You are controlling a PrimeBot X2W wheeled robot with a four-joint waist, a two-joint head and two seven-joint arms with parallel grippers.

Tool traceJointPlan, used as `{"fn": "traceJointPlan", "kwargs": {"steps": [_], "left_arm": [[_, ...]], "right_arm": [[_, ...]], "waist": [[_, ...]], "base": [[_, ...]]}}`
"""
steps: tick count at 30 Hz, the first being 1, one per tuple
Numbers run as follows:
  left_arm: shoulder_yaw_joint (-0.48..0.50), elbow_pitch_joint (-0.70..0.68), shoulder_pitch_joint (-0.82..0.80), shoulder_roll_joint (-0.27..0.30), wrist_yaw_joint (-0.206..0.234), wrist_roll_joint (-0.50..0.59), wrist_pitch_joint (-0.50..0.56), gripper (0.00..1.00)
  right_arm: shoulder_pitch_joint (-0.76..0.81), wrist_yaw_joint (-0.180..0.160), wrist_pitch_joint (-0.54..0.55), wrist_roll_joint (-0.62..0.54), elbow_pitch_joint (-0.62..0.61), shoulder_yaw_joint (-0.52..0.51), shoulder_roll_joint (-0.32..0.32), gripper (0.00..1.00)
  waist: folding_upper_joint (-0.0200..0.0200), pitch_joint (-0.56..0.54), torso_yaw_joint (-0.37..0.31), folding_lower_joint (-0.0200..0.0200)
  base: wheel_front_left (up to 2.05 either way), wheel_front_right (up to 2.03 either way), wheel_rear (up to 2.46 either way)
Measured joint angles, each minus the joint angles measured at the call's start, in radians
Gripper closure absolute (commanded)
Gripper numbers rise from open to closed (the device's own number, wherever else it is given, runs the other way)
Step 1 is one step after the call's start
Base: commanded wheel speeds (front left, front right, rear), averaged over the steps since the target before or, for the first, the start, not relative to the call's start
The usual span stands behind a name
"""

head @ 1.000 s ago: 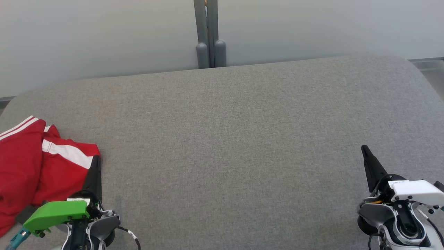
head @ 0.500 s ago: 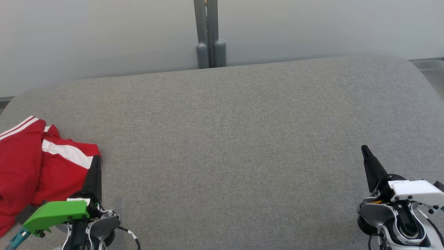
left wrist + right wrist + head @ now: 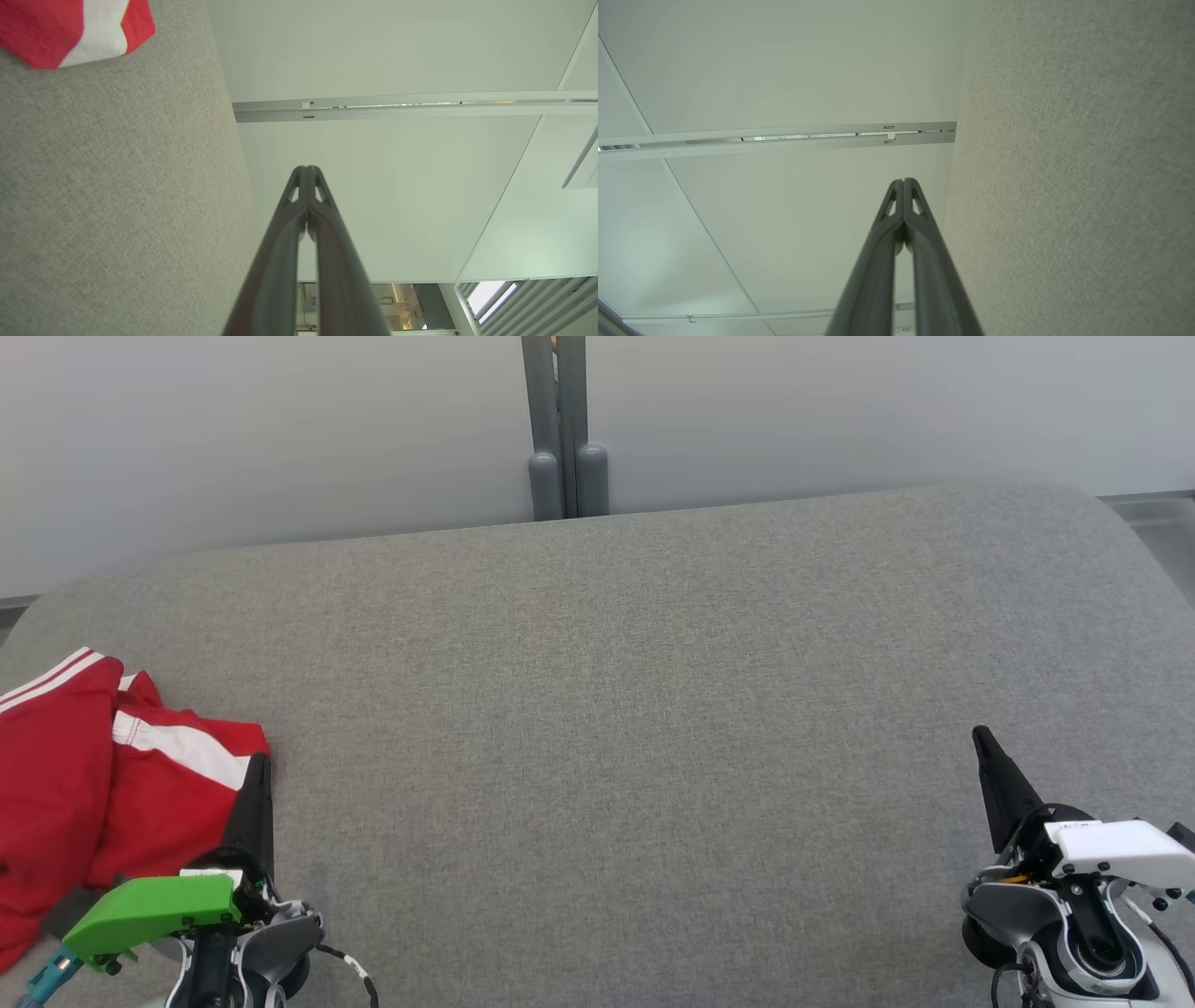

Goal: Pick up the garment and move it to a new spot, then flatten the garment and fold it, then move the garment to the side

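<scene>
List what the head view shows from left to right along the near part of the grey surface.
red garment → left gripper, fingers shut, at the garment's right edge → bare stretch of grey surface → right gripper, fingers shut.

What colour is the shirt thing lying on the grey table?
The garment is red with white stripes, seen best in the head view.

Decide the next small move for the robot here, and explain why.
Probably open the left hand and ease it onto the red garment: it is shut and empty beside the bunched cloth, while the right hand sits far off.
</scene>
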Motion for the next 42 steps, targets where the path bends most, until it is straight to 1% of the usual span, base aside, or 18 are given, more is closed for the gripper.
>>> {"fn": "traceJointPlan", "kwargs": {"steps": [3,4,11,14,20,32,37,42], "left_arm": [[0.000,0.000,0.000,0.000,0.000,0.000,0.000,1.00],[0.000,0.002,0.001,0.000,0.000,0.000,0.000,0.00],[-0.007,0.044,0.044,-0.009,0.003,0.001,-0.012,0.00],[-0.020,0.043,0.043,-0.008,0.003,0.035,-0.029,0.00],[-0.021,0.042,0.043,-0.004,0.003,0.154,-0.057,0.00],[-0.026,0.034,0.043,-0.002,0.006,0.451,-0.105,0.00],[-0.037,0.032,0.043,-0.002,0.007,0.557,-0.122,0.00],[-0.047,0.025,0.043,0.000,0.015,0.639,-0.140,0.00]], "right_arm": [[0.000,0.000,0.000,0.000,0.000,0.000,0.000,1.00],[0.000,0.000,0.000,0.000,0.002,0.000,0.001,0.00],[0.036,0.000,-0.010,-0.006,0.037,0.009,0.012,0.00],[0.036,0.000,-0.034,-0.033,0.030,0.035,0.005,0.00],[0.035,0.000,-0.065,-0.150,0.025,0.061,-0.009,0.00],[0.031,0.000,-0.119,-0.444,0.004,0.087,-0.011,0.00],[0.031,0.000,-0.141,-0.533,-0.002,0.098,-0.010,0.00],[0.031,0.000,-0.160,-0.615,-0.017,0.108,-0.010,0.00]], "waist": [[0.0000,0.000,0.000,0.0000],[0.0000,0.000,0.000,0.0000],[0.0000,0.001,0.000,0.0000],[0.0000,0.002,0.000,0.0000],[0.0000,0.003,-0.001,0.0000],[0.0000,0.006,-0.001,0.0000],[0.0000,0.007,-0.002,0.0000],[0.0000,0.008,-0.004,0.0000]], "base": [[0.00,0.00,0.00],[0.00,0.00,0.00],[0.00,0.00,0.00],[0.00,0.00,0.00],[0.00,0.00,0.00],[0.00,0.00,0.00],[0.00,0.00,0.00],[0.00,0.00,0.00]]}}
